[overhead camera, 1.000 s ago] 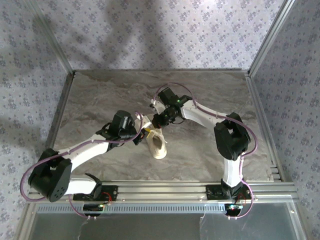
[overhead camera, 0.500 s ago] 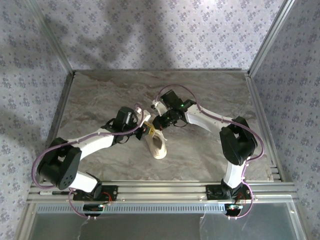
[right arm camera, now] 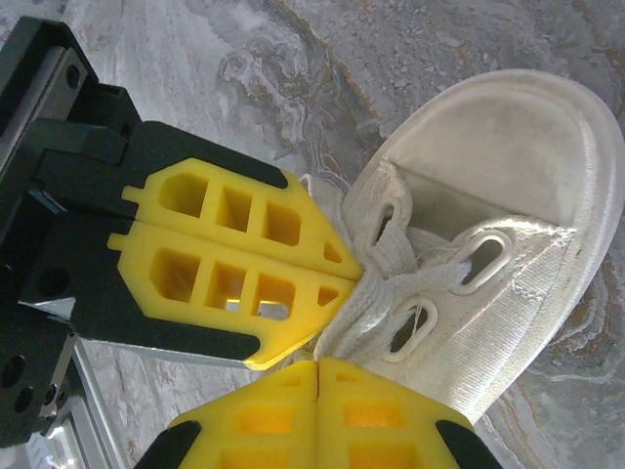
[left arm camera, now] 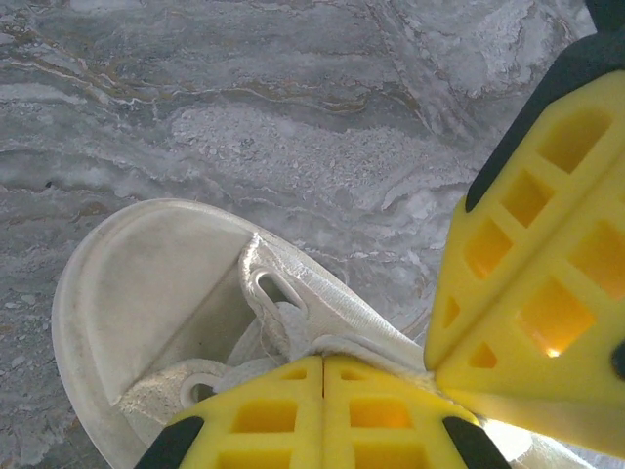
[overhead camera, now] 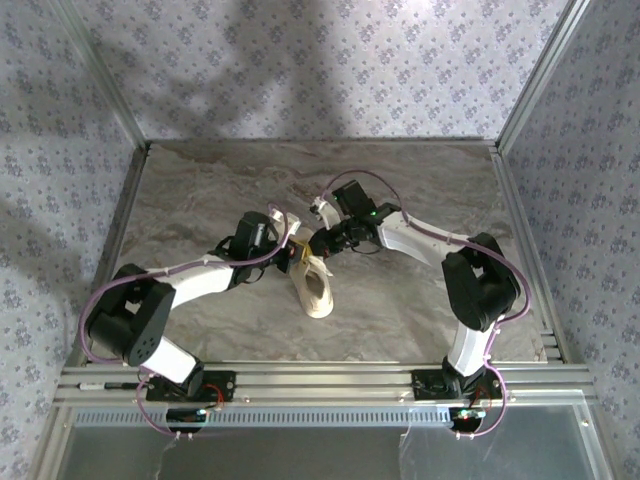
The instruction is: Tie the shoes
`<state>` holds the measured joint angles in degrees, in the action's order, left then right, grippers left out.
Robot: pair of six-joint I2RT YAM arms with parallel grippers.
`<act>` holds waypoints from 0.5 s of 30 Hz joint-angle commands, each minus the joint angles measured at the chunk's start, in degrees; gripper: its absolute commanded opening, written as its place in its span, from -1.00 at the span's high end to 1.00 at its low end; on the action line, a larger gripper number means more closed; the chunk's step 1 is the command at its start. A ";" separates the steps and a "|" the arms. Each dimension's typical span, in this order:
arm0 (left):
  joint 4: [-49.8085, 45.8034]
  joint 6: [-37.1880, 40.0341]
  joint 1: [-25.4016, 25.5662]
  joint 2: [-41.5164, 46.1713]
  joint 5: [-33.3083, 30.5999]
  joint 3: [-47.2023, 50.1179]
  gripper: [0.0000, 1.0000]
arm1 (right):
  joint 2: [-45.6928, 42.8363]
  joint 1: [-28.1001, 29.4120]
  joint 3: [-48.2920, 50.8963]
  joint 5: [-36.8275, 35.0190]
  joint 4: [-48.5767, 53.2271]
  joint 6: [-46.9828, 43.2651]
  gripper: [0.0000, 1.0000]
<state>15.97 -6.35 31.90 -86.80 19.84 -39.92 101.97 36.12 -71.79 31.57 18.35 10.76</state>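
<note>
Near the middle of the marble-patterned table (overhead camera: 200, 180), the cream sneaker (overhead camera: 318, 292) lies with its toe toward 6 o'clock in the top view. Both arms meet at its 12 o'clock end. The left gripper (overhead camera: 296, 256) comes in from 9 o'clock and the right gripper (overhead camera: 319, 244) from 2 o'clock, tips almost touching. On each, the 2 yellow fingers are pressed fully together, their tips against the white laces (right arm camera: 376, 278). Whether either pinches a lace I cannot tell.
</note>
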 commanded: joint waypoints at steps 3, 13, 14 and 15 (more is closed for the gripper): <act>2.38 -0.53 0.89 -1.12 0.20 1.12 1.00 | -2.21 -0.37 1.38 1.01 -2.91 2.15 1.00; 2.04 -1.03 2.45 -3.72 -1.55 1.23 1.00 | -3.06 -1.27 2.74 4.27 -4.10 1.97 0.58; 2.05 -1.03 2.39 -3.81 -1.56 1.26 1.00 | -3.47 -1.61 2.95 4.60 -4.35 2.13 0.50; 1.95 -0.95 2.38 -3.87 -1.55 1.25 1.00 | -3.77 -1.94 2.97 4.87 -4.42 2.20 0.44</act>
<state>17.93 -6.98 33.80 -89.54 18.46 -39.59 101.16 34.81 -69.12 33.74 15.35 12.75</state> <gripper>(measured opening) 0.044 0.261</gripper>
